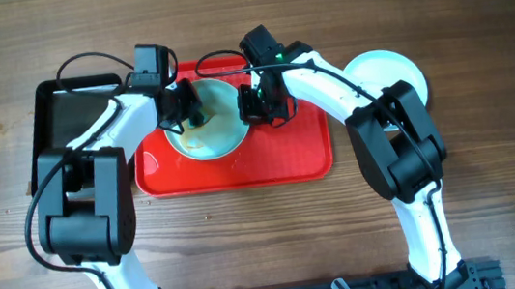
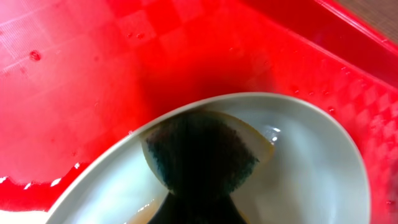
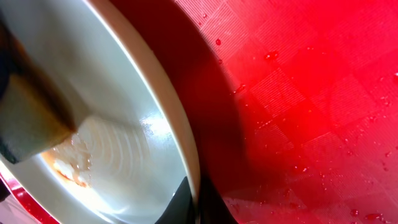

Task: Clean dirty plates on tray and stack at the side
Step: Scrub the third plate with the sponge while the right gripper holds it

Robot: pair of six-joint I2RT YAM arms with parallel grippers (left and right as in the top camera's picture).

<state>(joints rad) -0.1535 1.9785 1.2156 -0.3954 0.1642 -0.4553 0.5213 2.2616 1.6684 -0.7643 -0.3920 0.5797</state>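
One pale plate (image 1: pixel 212 130) sits tilted on the red tray (image 1: pixel 289 160). My left gripper (image 1: pixel 182 106) is shut on a dark green and yellow sponge (image 2: pixel 202 155), which presses on the inside of the plate (image 2: pixel 311 168). My right gripper (image 1: pixel 258 103) is shut on the plate's right rim (image 3: pixel 186 155), one finger inside and one outside. Orange-brown sauce (image 3: pixel 69 173) and wet smears lie on the plate beside the sponge (image 3: pixel 31 118). More pale plates (image 1: pixel 387 69) lie stacked on the table right of the tray, partly hidden by my right arm.
A black metal pan (image 1: pixel 74 112) stands left of the tray, under my left arm. Water drops and a wet film lie on the tray's base (image 3: pixel 298 106). Bare wooden table (image 1: pixel 267 231) lies in front of the tray.
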